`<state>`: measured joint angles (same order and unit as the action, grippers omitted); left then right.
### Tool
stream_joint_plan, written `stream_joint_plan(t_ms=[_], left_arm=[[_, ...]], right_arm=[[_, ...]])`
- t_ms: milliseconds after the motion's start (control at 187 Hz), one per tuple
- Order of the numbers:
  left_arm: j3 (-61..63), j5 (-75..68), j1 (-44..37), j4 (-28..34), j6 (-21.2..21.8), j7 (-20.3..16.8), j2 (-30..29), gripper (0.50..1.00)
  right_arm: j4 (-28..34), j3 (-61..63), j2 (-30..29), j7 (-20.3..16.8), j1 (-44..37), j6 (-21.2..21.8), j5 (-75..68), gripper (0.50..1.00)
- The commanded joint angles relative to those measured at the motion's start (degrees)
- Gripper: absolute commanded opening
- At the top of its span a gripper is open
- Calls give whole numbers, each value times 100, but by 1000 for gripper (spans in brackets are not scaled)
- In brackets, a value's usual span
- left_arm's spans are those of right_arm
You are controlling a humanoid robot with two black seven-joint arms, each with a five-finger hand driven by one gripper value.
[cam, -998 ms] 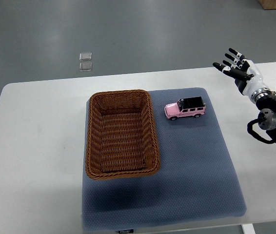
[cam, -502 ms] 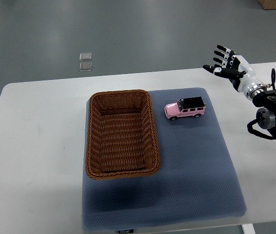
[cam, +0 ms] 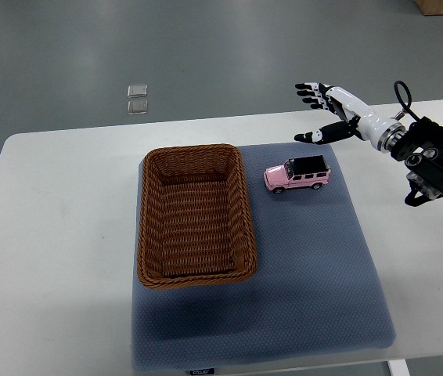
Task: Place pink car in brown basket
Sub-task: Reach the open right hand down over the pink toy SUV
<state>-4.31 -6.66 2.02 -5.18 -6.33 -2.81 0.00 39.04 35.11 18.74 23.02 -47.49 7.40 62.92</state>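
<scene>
Pink car (cam: 297, 174) rests on the blue mat (cam: 315, 266) near its far edge, just beside the brown basket (cam: 196, 215). Right hand (cam: 327, 114), fingers spread and empty, hovers above the mat's far right corner; it should descend squarely over the roof before closing.

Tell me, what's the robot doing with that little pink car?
The robot's right hand is up above the far right part of the table with its fingers spread, holding nothing. It isn't touching the pink car, which sits on the blue mat just right of the brown basket. The basket has nothing in it yet. It looks like the hand is about to go for the car.
</scene>
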Motion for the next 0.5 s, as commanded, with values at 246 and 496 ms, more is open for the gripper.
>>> stream_joint_plan(t_ms=[246, 496], left_arm=[[0, 6, -9, 8, 0, 0, 0, 1000], [0, 6, -9, -1, 0, 0, 0, 1000]], right_arm=[[289, -1621, 209, 466, -665, -20, 871, 913], [289, -2087, 182, 537, -788, -99, 1530, 913]])
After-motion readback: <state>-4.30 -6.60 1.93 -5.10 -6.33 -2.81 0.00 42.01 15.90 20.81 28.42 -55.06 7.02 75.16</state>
